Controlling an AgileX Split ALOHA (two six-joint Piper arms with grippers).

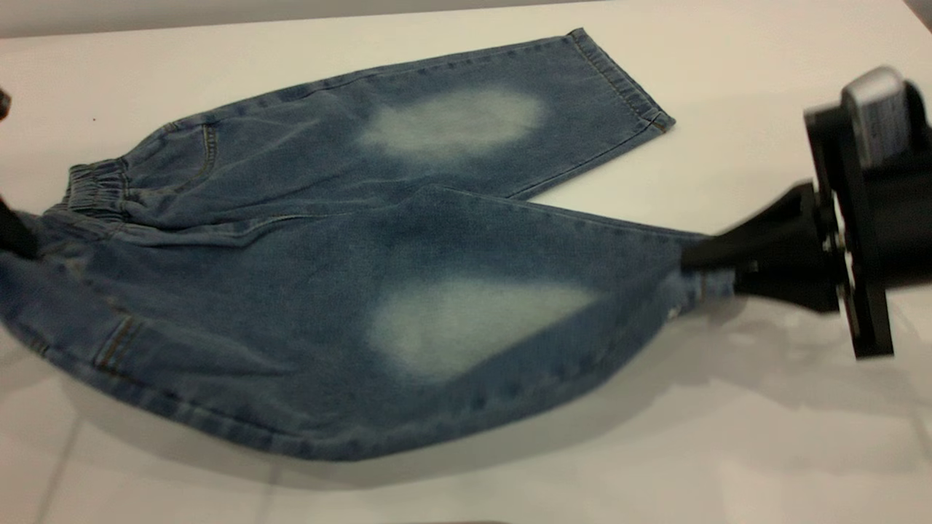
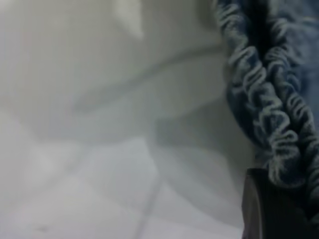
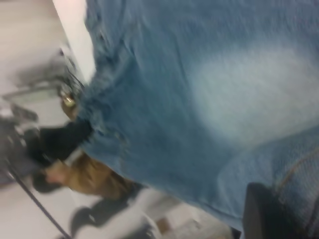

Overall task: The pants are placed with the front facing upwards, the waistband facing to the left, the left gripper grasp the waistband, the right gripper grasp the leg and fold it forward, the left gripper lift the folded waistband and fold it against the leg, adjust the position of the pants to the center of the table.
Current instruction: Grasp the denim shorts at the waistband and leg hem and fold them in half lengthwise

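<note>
Your left gripper (image 1: 16,234) has its black fingers (image 2: 271,209) clamped on the waistband (image 1: 91,191), at the exterior view's left edge, where only a dark wedge of it shows against the gathered denim. From there the pants (image 1: 349,291) stretch rightward across the table (image 1: 728,407), front side up, with a pale faded oval on each leg. The far leg lies flat on the white top, its hem pointing toward the back right. The near leg is raised off the surface between your two grippers, sagging in the middle and throwing a broad grey shadow on the table beneath it. At the right, your right gripper (image 1: 703,263) pinches the near leg's hem, fingers closed on the cloth, with the black wrist plate and arm behind it. The tabletop is smooth and white, with faint seam lines visible near the front edge. A grey strip of room runs behind the table's far edge. In the right wrist view, past the hanging denim, you can make out a blurred floor with dark cables and a brownish object; what that object is cannot be told.
</note>
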